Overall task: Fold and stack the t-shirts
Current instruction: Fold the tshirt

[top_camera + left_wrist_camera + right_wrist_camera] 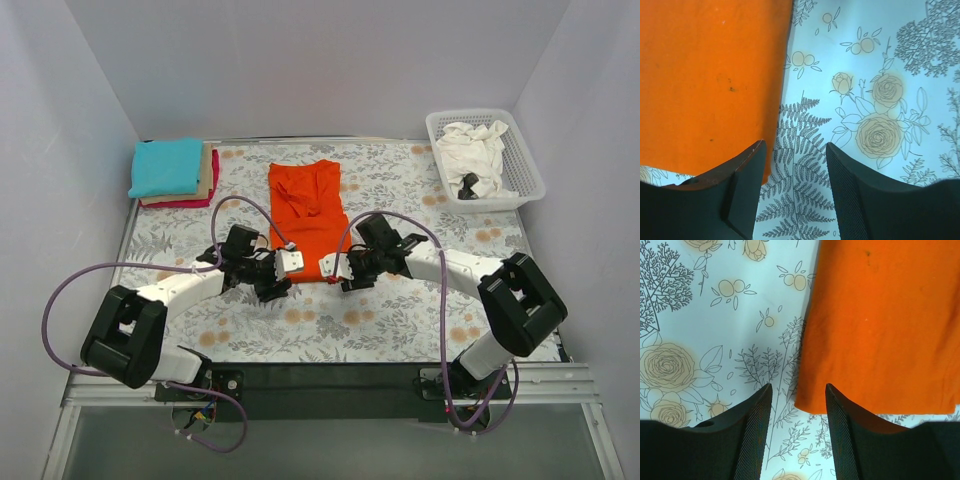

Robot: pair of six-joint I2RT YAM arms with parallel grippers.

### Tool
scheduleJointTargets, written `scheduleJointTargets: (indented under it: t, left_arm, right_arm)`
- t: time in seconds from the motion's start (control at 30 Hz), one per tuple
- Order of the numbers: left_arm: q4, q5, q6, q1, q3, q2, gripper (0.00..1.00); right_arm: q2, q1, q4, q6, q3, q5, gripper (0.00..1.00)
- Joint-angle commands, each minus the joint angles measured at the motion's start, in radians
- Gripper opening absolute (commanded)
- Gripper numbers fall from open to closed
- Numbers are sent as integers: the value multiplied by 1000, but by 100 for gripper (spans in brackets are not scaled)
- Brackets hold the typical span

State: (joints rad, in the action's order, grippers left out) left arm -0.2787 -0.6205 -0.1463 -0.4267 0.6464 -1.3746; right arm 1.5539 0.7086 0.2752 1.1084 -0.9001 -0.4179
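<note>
The bright orange t-shirt lies folded into a long strip in the middle of the floral cloth. My left gripper is open at its near left corner. In the left wrist view the gripper is over bare cloth, with the orange shirt's edge beside the left finger. My right gripper is open at the near right corner. In the right wrist view the orange shirt's corner lies between the open fingers of the gripper. A folded teal t-shirt tops a stack at the back left, with crimson cloth beneath. A white t-shirt lies crumpled in the basket.
The grey floral cloth covers the table. A white lattice basket stands at the back right. White walls close in the left, back and right sides. Purple cables loop from both arms.
</note>
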Motion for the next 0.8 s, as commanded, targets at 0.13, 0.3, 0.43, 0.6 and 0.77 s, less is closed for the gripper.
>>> scheduleJointTargets:
  t: [0.13,0.3,0.43,0.6,0.77]
  left_arm:
    - [116,68,-39,-7,-28,-6,49]
    - [157,91,-50,-7,-34,-53,47]
    - [159,99,-79,-7,-45,-80,38]
    - [132,96,-104,-9,-53,-70,18]
    - [-20,7,-134,-7,-42,49,0]
  right_arm:
    - [51,17,-57,30,6,31,46]
    - [89,26,-71,45,23,47,40]
    - [117,31,-80,44,21,71,24]
    - [111,35,-79,1,9,93,1]
    - [-6,46,11,-68,16,10,1]
